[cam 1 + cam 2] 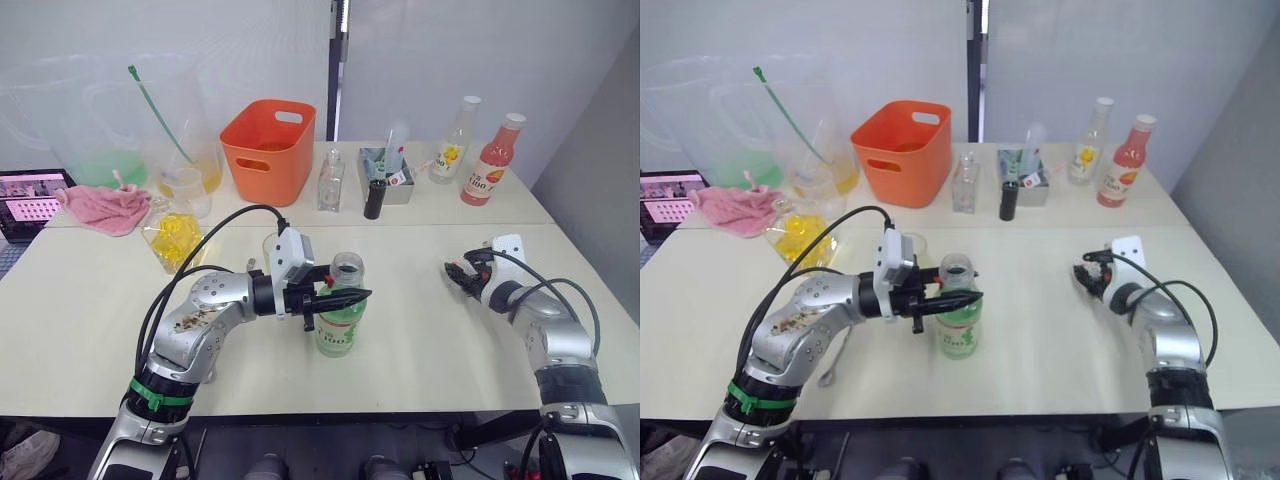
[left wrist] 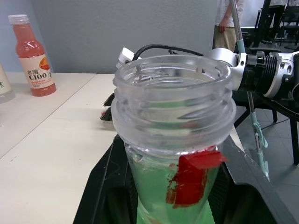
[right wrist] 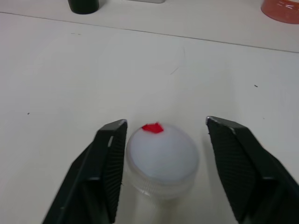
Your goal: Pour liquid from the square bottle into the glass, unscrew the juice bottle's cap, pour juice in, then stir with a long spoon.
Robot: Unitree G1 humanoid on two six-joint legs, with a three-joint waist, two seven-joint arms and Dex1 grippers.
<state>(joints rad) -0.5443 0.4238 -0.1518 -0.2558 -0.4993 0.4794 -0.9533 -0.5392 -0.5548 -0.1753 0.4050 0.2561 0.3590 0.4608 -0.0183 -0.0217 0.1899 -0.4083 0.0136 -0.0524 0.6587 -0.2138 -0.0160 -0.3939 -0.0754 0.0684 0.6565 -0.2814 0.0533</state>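
One step done: the cap (image 3: 161,158) sits between the right gripper's (image 3: 163,172) spread fingers at three o'clock, while the left gripper (image 1: 340,298) clamps the uncapped juice bottle (image 1: 342,320), unpoured.

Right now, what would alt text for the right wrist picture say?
A small white cap with a red mark sits on the pale table between the right gripper's two open black fingers, one finger close beside it, the other apart.

The two head views look forward and down across the white table (image 1: 90,320) from almost the same spot, the left wrist camera sits close against the uncapped juice bottle (image 2: 175,140) facing the far arm, and the right wrist camera looks closely down at the juice bottle's cap (image 3: 161,158).
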